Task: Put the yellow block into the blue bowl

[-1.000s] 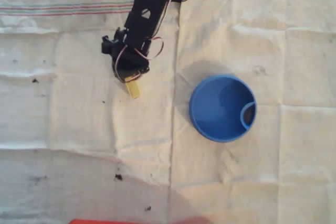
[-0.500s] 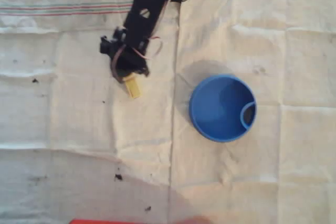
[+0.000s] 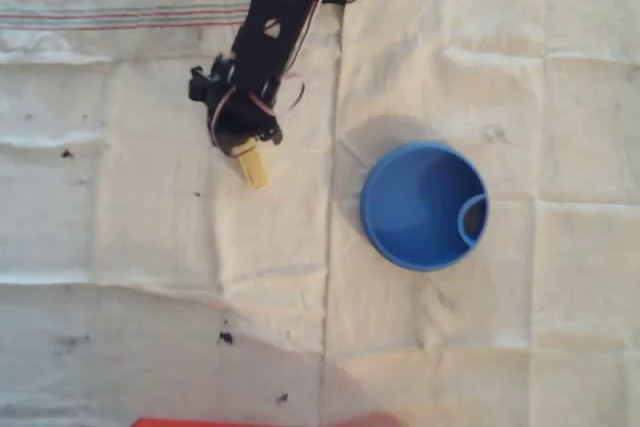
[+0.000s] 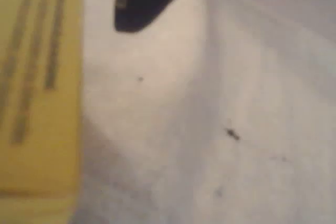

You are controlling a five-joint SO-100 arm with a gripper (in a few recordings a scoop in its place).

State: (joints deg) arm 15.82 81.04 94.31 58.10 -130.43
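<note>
Gripper over the yellow block, left of the blue bowl

In the overhead view, the gripper covers the upper end of the yellow block, upper left of centre; whether it grips cannot be told. The blue bowl sits apart, right of centre.

Arm moved only slightly.

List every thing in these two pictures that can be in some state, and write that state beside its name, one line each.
yellow block: on the cloth, its upper end under the tool, outside the bowl.
blue bowl: upright, nothing inside it, apart from the block.
tool: low over the block's end; whether it grips cannot be told.
cloth: spread flat, creased, with dark specks.
</note>
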